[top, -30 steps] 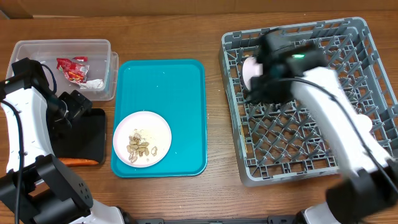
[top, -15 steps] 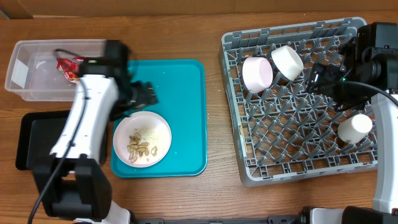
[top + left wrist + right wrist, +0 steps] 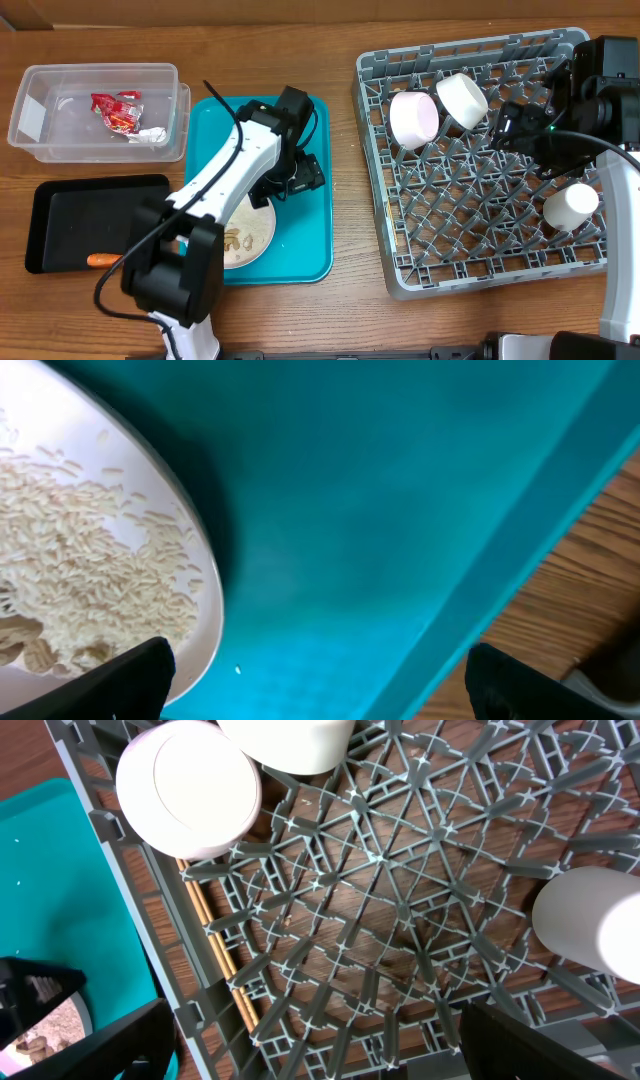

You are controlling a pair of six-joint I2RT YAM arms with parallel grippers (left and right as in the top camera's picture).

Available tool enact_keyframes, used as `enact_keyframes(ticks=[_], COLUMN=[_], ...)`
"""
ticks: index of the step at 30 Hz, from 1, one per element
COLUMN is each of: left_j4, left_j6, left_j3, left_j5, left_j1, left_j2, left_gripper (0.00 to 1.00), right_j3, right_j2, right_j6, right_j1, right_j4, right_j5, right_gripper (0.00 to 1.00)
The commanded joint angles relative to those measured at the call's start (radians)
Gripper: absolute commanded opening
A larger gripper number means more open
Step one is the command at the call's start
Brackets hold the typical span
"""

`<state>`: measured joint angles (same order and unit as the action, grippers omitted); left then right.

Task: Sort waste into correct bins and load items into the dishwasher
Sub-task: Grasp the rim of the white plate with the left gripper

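The tray (image 3: 305,250) is plain teal. The plate (image 3: 252,238) is white, speckled with pale beige rice (image 3: 90,550). The dishwasher rack (image 3: 480,250) is a grey lattice, with a pink cup (image 3: 413,118), a white cup (image 3: 463,98) and a second white cup (image 3: 570,205). The wrapper (image 3: 115,110) is red, its bin (image 3: 100,68) clear, the flat bin (image 3: 100,215) black. The table (image 3: 350,310) is brown wood grain.

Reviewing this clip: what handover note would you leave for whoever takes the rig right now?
Left gripper: open, empty, over the teal tray at the plate edge.
Right gripper: open, empty, above the dish rack.
Done: pink cup, white cup and second white cup in the rack; red wrapper in the clear bin.
Left: empty the plate's food scraps, then rack the plate.
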<state>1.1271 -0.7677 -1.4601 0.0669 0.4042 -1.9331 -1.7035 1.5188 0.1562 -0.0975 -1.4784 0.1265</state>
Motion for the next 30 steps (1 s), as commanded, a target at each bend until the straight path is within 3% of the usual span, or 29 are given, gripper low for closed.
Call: enact_keyframes(ticks=[1,20,27,30], left_j4=[0.0,-0.098,-0.134,-0.133], left_j6=[-0.022,0.02,0.047,0.094], left_j3=[-0.012,0.066,0.118,0.118], left_j5=[-0.014,-0.02,-0.051,-0.051], left_j1=[0.001,0.002,0.002,0.002], left_j2=[-0.048,-0.128,-0.128,-0.128], left_gripper=[0.95,0.93,0.87,0.76], right_j3=[-0.004,-0.003,-0.003,-0.003], right_j2=[0.0,0.0,0.0,0.0], right_j6=[-0.008,-0.008,-0.008,-0.008], right_j1=[0.001,0.0,0.001,0.001], right_j4=[0.002,-0.001,-0.002,-0.002], right_j5=[0.006,0.006,0.006,0.006], right_gripper=[0.93,0.93,0.93,0.93])
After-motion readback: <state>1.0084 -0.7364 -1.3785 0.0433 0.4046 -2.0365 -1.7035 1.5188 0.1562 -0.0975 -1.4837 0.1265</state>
